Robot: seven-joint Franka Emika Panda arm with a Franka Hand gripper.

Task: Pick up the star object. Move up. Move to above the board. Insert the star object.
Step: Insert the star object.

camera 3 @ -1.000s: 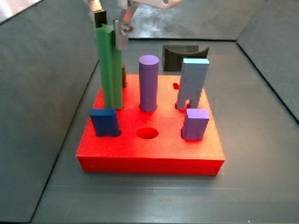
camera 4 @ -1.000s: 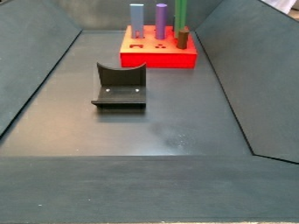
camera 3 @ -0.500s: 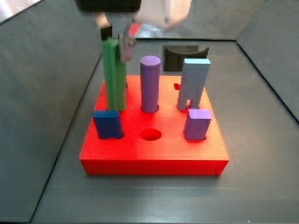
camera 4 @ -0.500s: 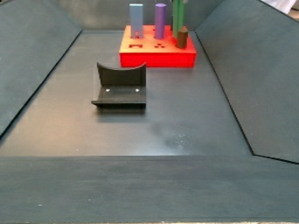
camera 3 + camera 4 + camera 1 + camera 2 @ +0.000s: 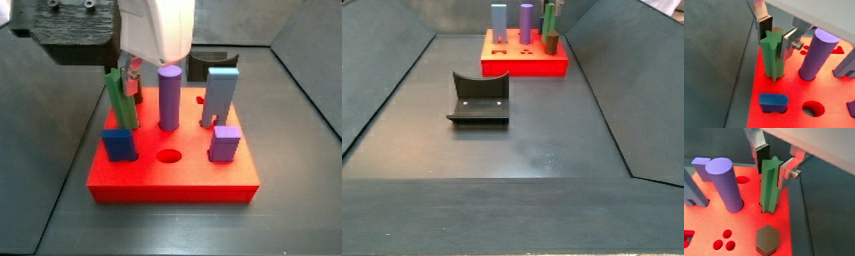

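The star object [image 5: 773, 57] is a tall green ridged post standing upright with its foot in the red board [image 5: 794, 89] near the board's edge. It also shows in a wrist view [image 5: 771, 188] and in both side views [image 5: 120, 102] [image 5: 551, 20]. My gripper [image 5: 776, 42] is shut on the post's top, one silver finger on each side, as a wrist view [image 5: 774, 168] also shows. In a side view the gripper [image 5: 130, 72] hangs low over the board [image 5: 174, 182], and the post's top shows below its large body.
On the board stand a purple cylinder [image 5: 170, 95], a light-blue square post [image 5: 222, 95], a short blue peg [image 5: 120, 141], a small purple block [image 5: 223, 142] and a dark hexagonal peg [image 5: 769, 239]. A round hole [image 5: 168, 155] is open. The fixture [image 5: 478, 97] stands on the floor.
My gripper has come down with the star object. The post now stands lower, with its foot down in the board.
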